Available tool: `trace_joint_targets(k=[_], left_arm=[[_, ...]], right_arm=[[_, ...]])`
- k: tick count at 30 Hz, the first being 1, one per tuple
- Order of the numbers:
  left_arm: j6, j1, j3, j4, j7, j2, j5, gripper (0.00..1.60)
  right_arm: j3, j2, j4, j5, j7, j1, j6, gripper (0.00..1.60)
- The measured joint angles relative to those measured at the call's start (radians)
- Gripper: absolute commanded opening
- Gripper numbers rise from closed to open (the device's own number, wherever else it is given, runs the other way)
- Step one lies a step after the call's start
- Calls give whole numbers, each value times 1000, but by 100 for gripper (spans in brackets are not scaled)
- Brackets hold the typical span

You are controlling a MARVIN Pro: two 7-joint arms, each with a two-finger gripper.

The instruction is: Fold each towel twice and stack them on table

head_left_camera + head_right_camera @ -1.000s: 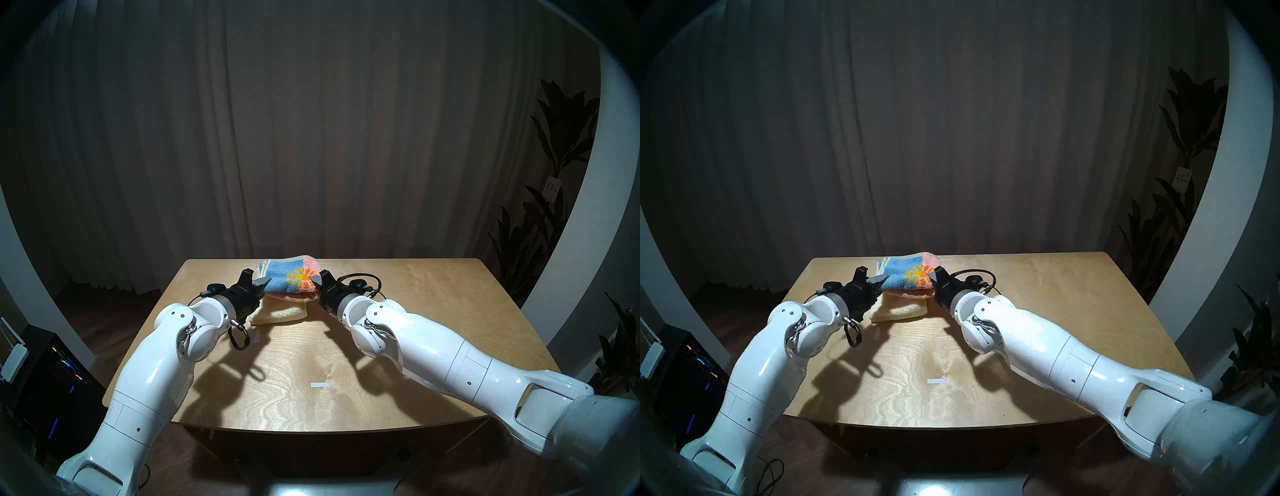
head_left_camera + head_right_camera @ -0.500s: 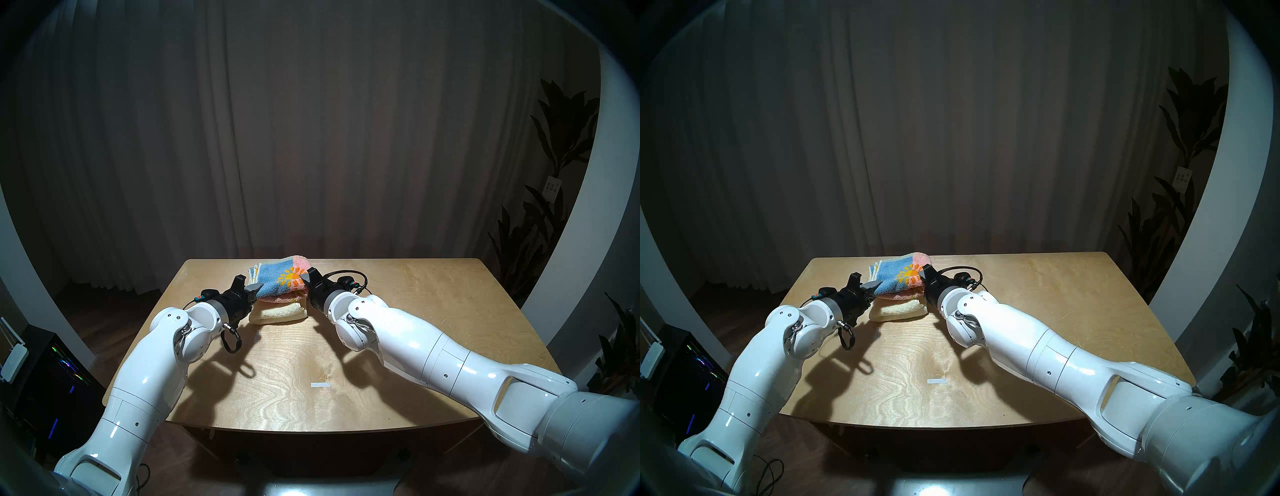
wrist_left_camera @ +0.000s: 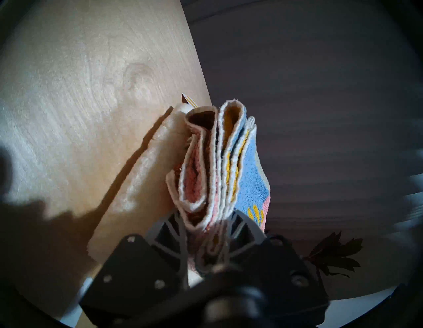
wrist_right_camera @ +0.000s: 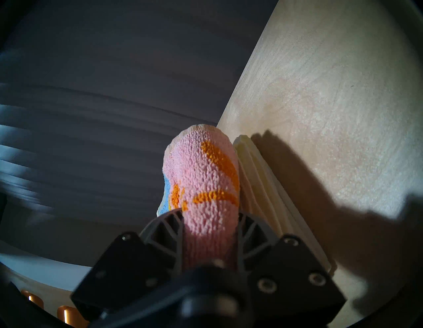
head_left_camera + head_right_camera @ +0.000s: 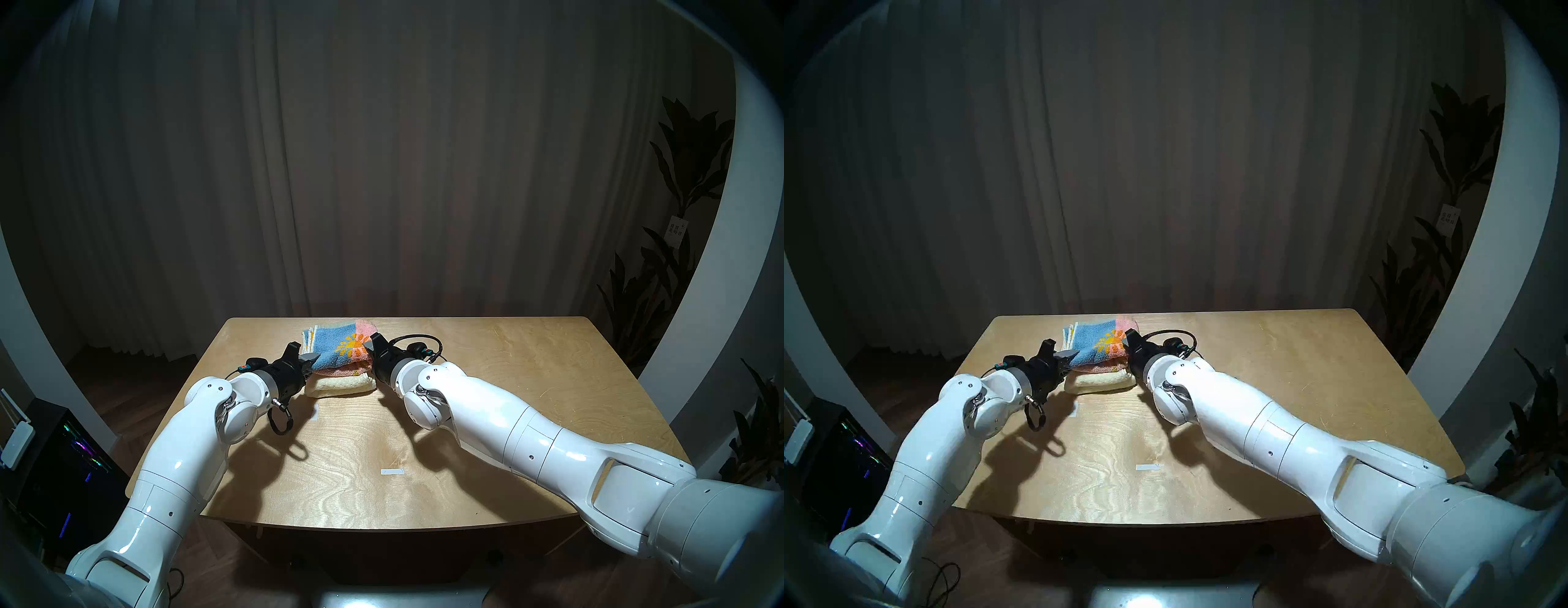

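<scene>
The folded pink and blue towel (image 5: 339,349) with a yellow sun rests low over the folded cream-yellow towel (image 5: 341,385) at the table's (image 5: 509,382) far middle. My left gripper (image 5: 313,361) is shut on its left end, where the open layered edges show in the left wrist view (image 3: 206,174). My right gripper (image 5: 372,344) is shut on its right, rounded fold end, pink with orange marks in the right wrist view (image 4: 206,183). The cream-yellow towel lies beside it there (image 4: 263,187) and in the left wrist view (image 3: 142,174). Both also show in the head right view (image 5: 1096,346).
Two white tape marks lie on the table, one near the middle front (image 5: 391,471) and one near the cream towel (image 5: 315,412). The table's far edge runs just behind the towels. Dark plants (image 5: 662,271) stand at the right, a computer case (image 5: 63,463) at the left.
Both grippers have carried the pink and blue towel to the left and down, from above and right of the cream-yellow towel to almost on top of it.
</scene>
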Motion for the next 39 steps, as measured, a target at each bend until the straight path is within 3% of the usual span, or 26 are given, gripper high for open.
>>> trace_joint_targets(k=[2, 4, 6, 7, 8, 9, 10, 11, 12, 13, 14, 15, 27, 39], left_arm=[[3, -4, 3, 7, 5, -2, 3, 80], [5, -7, 5, 12, 10, -4, 5, 113], [7, -10, 5, 16, 14, -6, 7, 113], [7, -11, 5, 16, 15, -6, 7, 124], [9, -13, 6, 17, 17, -8, 9, 160], [10, -14, 6, 17, 18, -9, 9, 160], [11, -16, 5, 17, 18, -10, 10, 160], [13, -17, 4, 17, 18, -11, 10, 160], [15, -19, 3, 17, 16, -12, 10, 160], [17, -21, 1, 17, 16, -13, 10, 160], [18, -22, 0, 16, 15, -13, 10, 160], [20, -22, -1, 16, 15, -13, 10, 160], [22, -13, -19, -11, 25, -2, 11, 160], [-33, 42, -49, -95, 72, 19, 39, 160]], right_arm=[[0, -3, 2, -1, -19, 4, 0, 0], [0, -7, 3, -1, -42, 7, 1, 0], [-1, -11, 5, 0, -73, 12, 2, 0], [-1, -12, 6, 0, -82, 14, 3, 0], [-1, -15, 6, 1, -104, 19, 5, 24], [-1, -17, 6, 1, -115, 21, 7, 61], [-1, -18, 6, 2, -124, 24, 8, 74], [-1, -20, 5, 2, -129, 25, 8, 77], [-1, -22, 4, 2, -136, 27, 10, 112], [-1, -23, 3, 2, -144, 29, 11, 124], [0, -24, 2, 2, -148, 30, 11, 124], [0, -24, 1, 2, -153, 30, 11, 160], [-2, -10, -54, -20, -196, 31, -11, 160], [-26, 75, -176, -91, -264, 28, -62, 160]])
